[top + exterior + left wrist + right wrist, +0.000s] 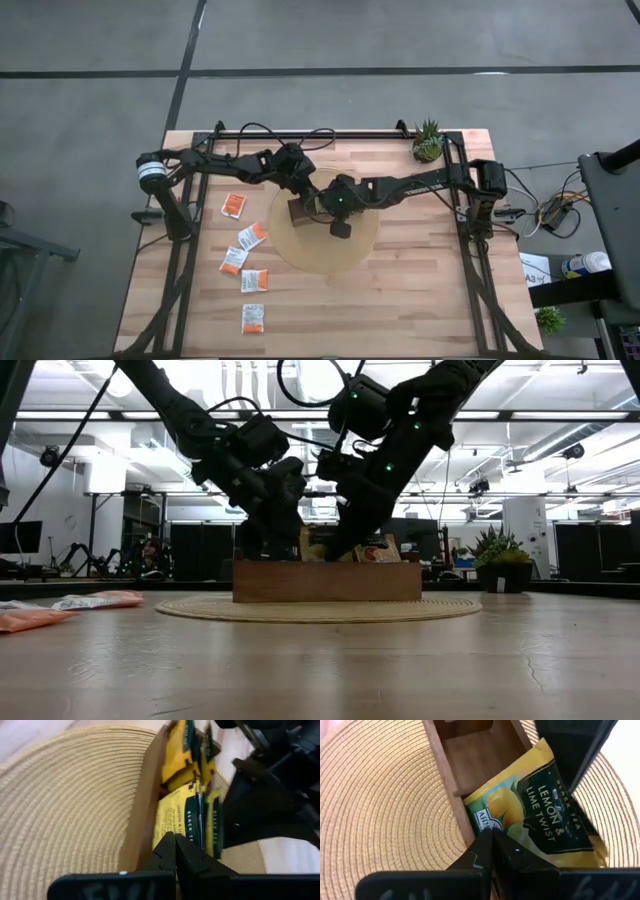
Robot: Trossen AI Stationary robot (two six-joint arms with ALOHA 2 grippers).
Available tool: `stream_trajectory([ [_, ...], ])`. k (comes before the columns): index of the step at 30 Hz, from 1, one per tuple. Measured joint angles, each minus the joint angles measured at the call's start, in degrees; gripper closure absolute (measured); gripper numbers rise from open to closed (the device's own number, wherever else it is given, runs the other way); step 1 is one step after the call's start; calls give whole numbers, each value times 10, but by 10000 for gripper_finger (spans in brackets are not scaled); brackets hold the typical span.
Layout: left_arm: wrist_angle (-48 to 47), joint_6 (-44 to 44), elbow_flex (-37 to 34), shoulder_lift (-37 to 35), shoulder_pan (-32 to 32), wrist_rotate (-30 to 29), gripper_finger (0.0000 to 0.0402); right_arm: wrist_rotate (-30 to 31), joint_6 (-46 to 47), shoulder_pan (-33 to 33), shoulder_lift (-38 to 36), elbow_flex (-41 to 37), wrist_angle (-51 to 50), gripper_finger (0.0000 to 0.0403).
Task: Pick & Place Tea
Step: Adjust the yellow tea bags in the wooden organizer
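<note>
A pale wooden plank table with visible grain. A round mat of coarse woven straw. A smooth brown wooden tray. Glossy yellow paper tea sachets. Matt black plastic gripper fingers.

A brown wooden three-compartment tray is sitting on a round woven straw mat at the middle of the pale wooden worktop. Five white-and-orange paper sachets are lying left of the mat; yellow-green sachets are standing inside the tray.

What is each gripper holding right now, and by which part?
Nothing visibly. The left gripper and right gripper are both shut at the wooden tray, fingertips beside the yellow tea sachets, with no sachet seen pinched between them.
</note>
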Motion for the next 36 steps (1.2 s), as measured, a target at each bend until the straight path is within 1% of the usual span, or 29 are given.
stream_trajectory([
  [4,0,-3,0,0,0,19,402,9,-6,-1,0,3,-2,394],
  [13,-1,-7,5,-1,0,21,402,28,-24,-1,0,35,-10,394],
  [17,-1,-7,11,-2,3,23,402,28,-32,-1,-1,42,-50,394],
  [29,-4,-7,28,-2,6,23,402,25,-33,-1,-1,40,-75,394],
  [36,-13,-6,45,-2,7,22,402,3,-29,-1,-1,40,-82,394],
])
